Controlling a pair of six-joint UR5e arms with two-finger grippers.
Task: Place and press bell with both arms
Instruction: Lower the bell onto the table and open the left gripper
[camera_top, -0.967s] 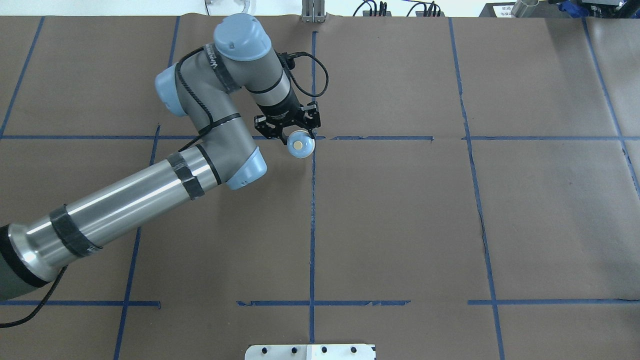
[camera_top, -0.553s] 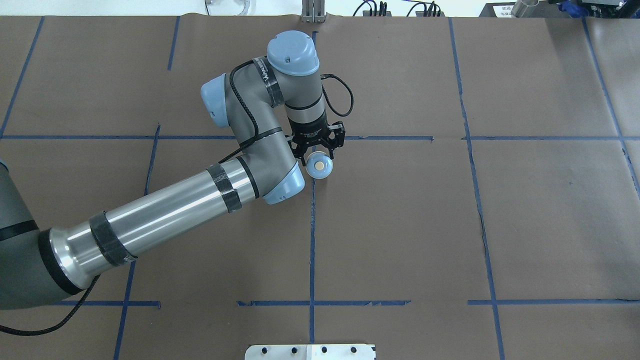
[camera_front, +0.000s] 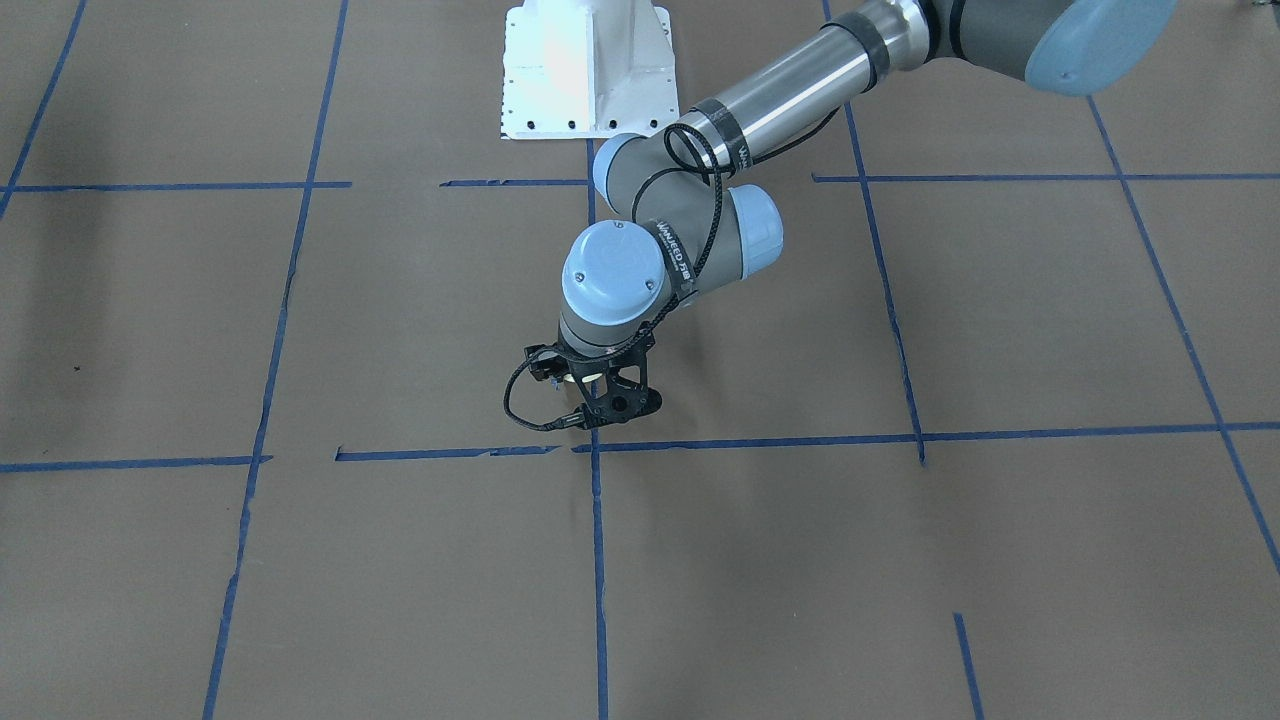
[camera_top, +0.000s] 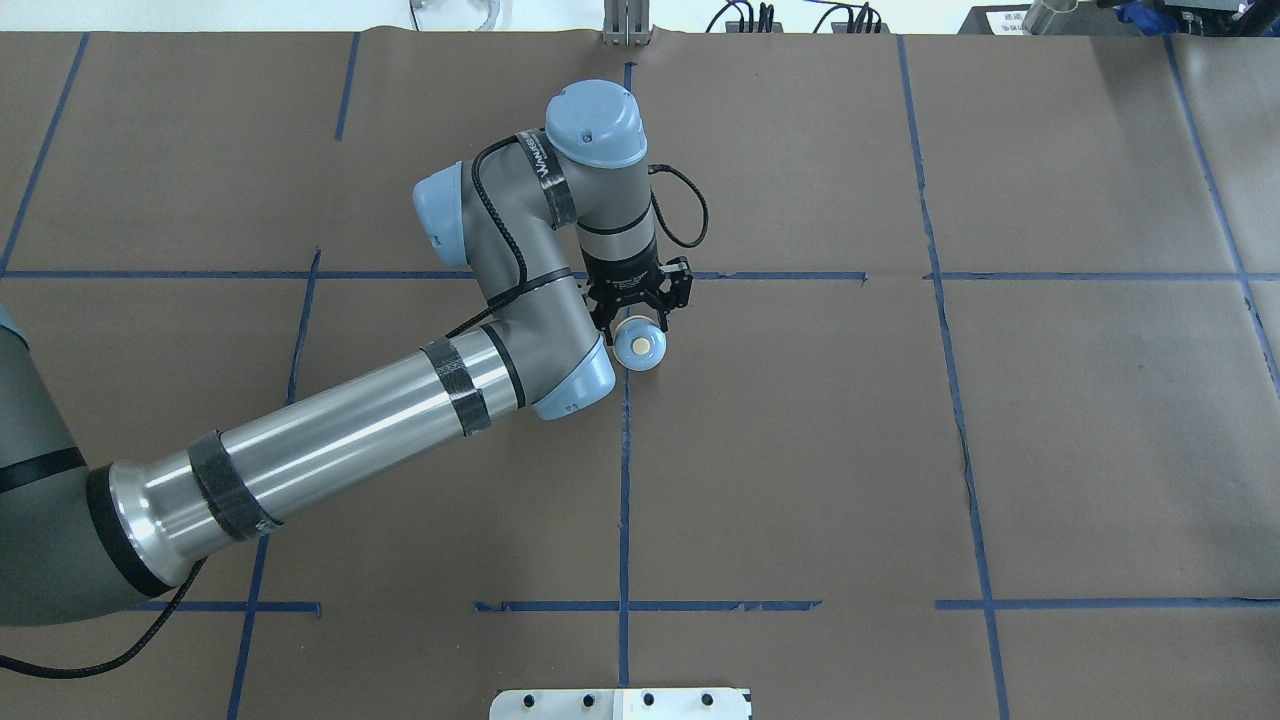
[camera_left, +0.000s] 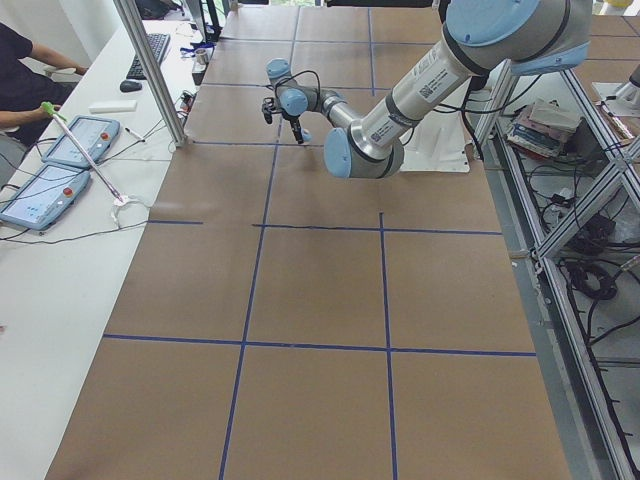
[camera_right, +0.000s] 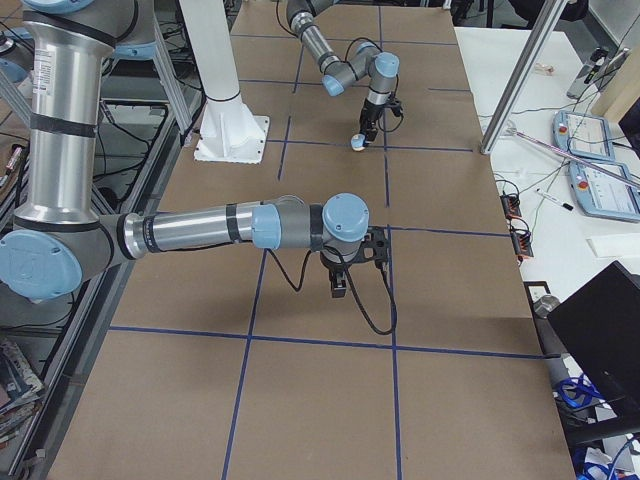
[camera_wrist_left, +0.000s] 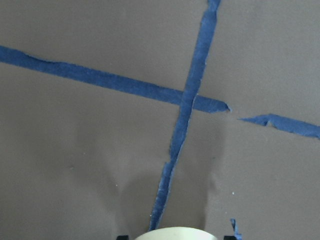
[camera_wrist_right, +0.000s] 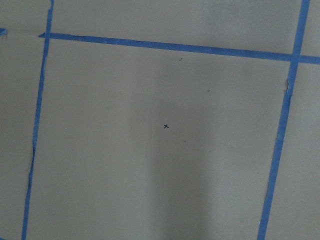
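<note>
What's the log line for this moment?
phase: place bell | left gripper: shut on bell, near tape cross | right gripper: above table, open/shut unclear

The bell (camera_top: 640, 347) sits between the fingers of the left end effector (camera_top: 640, 325), near the middle of the bench (camera_top: 1050, 450). It is just right of the centre tape line (camera_top: 625, 480) and just on the robot's side of the far cross line (camera_top: 780, 276), close to where the 2 meet. The pedestal (camera_top: 620, 703) stands at the bench's near edge, on that same centre line. The right end effector (camera_right: 340, 288) hangs well apart on the robot's right, over a taped square.
</note>
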